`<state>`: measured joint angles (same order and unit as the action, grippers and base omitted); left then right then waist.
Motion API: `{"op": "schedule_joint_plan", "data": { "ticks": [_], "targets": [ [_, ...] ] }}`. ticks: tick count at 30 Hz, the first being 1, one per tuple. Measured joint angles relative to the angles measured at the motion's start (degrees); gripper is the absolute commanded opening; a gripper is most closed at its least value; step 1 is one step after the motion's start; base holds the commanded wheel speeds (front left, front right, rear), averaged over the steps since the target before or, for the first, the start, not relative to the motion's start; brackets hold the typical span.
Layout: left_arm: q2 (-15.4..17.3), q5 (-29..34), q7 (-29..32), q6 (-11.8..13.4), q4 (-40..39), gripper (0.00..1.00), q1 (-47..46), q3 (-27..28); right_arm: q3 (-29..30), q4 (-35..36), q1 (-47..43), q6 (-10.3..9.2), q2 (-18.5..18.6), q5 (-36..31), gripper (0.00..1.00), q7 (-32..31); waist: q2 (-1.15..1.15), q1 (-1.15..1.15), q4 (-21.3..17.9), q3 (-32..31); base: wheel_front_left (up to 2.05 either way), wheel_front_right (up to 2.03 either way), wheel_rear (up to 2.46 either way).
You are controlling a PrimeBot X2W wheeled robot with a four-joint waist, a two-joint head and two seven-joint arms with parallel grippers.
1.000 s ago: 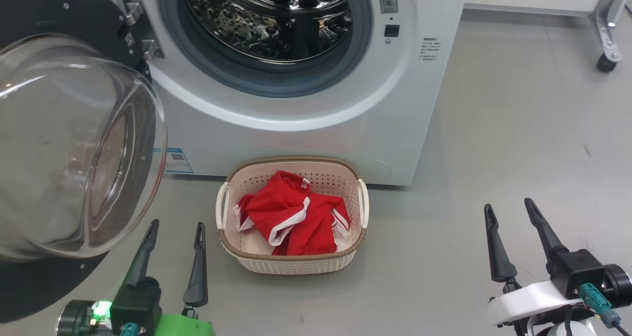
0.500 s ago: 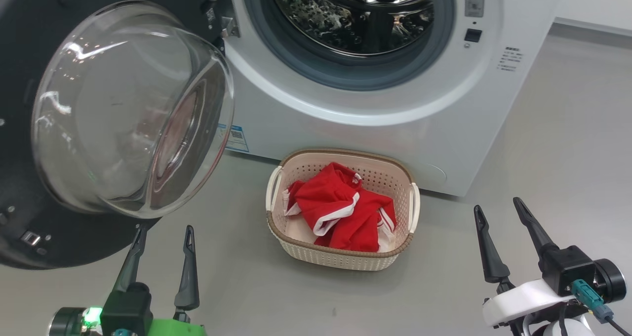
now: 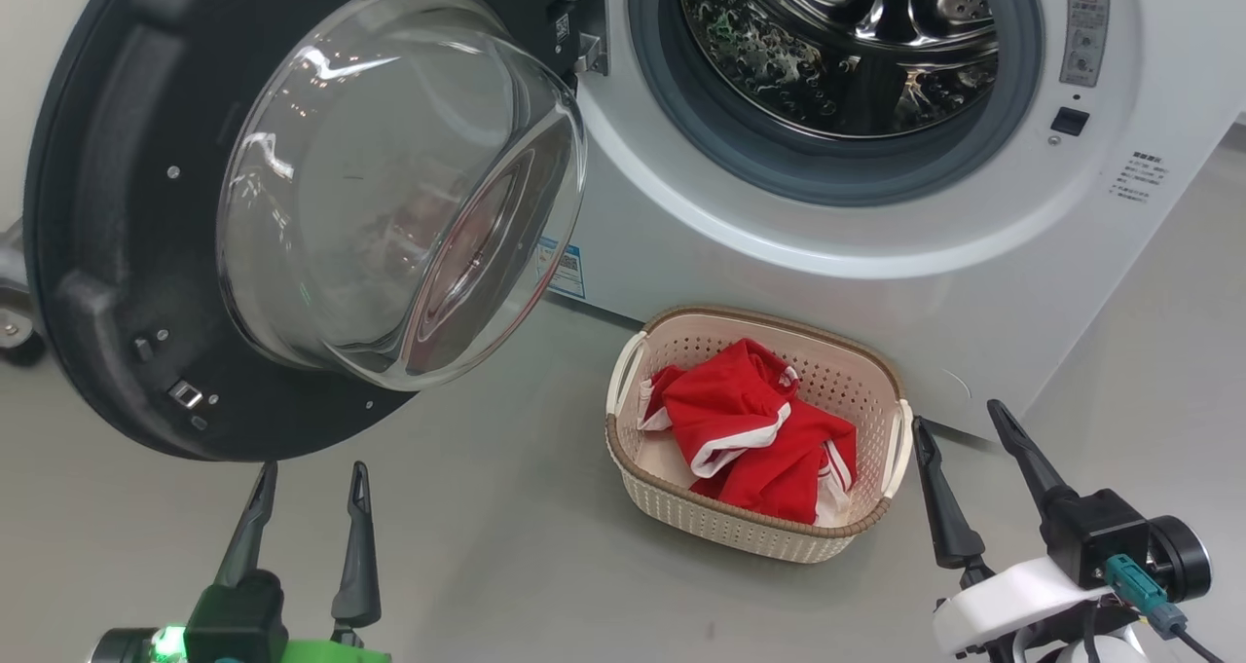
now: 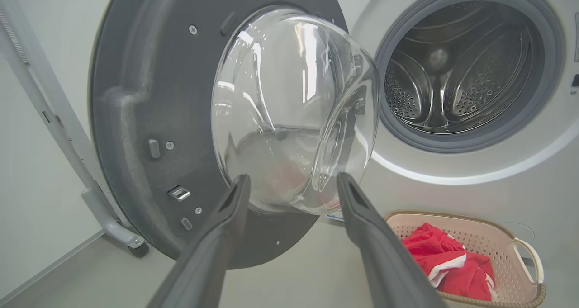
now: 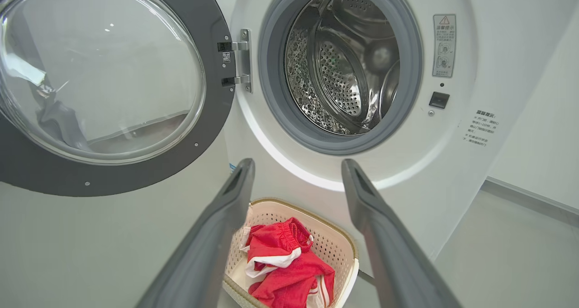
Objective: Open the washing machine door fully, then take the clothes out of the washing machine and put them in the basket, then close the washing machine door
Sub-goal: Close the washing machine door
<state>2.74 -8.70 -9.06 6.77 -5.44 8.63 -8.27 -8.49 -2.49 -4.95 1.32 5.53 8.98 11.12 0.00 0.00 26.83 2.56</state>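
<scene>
Washing machine door point(image 3: 311, 205), glossy black around a bulging clear glass bowl, stands open at the upper left. Below, the left pincer point(image 3: 313, 470) and right pincer point(image 3: 958, 416) point upward from the bottom corners, fingers spread and empty. Red clothes point(image 3: 750, 429) with white trim, possibly shorts, lie crumpled in the cream perforated basket point(image 3: 740, 538) at centre, before the white washing machine point(image 3: 779, 283).

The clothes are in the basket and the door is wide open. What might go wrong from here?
1. The left gripper, open, hovers near the lower edge of the door; a push there might slip onto the bulging glass window.
2. The right gripper is close beside the basket and may knock it aside.
</scene>
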Motion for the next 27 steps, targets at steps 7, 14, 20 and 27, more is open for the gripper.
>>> {"op": "schedule_joint_plan", "data": {
  "ticks": [7,14,20,27],
  "targets": [
    [0.0,-0.38,0.0,0.01,-0.18,1.0,0.51,0.09,-0.05,0.03,0.03,0.05,-0.01,0.0,1.0,-0.22,0.0,0.0,0.19,0.16,0.0,0.0,0.0],
    [0.0,-0.4,0.0,0.01,-0.18,0.63,0.51,-0.13,0.02,0.27,0.03,-0.02,-0.02,0.0,1.0,-0.24,0.0,0.0,0.27,0.39,0.0,0.0,0.0],
    [-0.01,-1.02,0.0,0.01,-0.18,0.0,0.51,-1.03,0.01,0.41,0.03,-0.04,-0.01,-0.07,1.0,-0.65,0.0,0.0,0.38,0.5,0.0,0.0,0.0],
    [0.0,-4.56,-0.08,-0.03,-0.89,0.0,0.48,-2.08,0.0,0.8,0.03,-0.05,-0.01,-0.07,1.0,-0.73,0.0,0.0,0.49,0.69,0.0,0.0,0.0]
  ]
}}
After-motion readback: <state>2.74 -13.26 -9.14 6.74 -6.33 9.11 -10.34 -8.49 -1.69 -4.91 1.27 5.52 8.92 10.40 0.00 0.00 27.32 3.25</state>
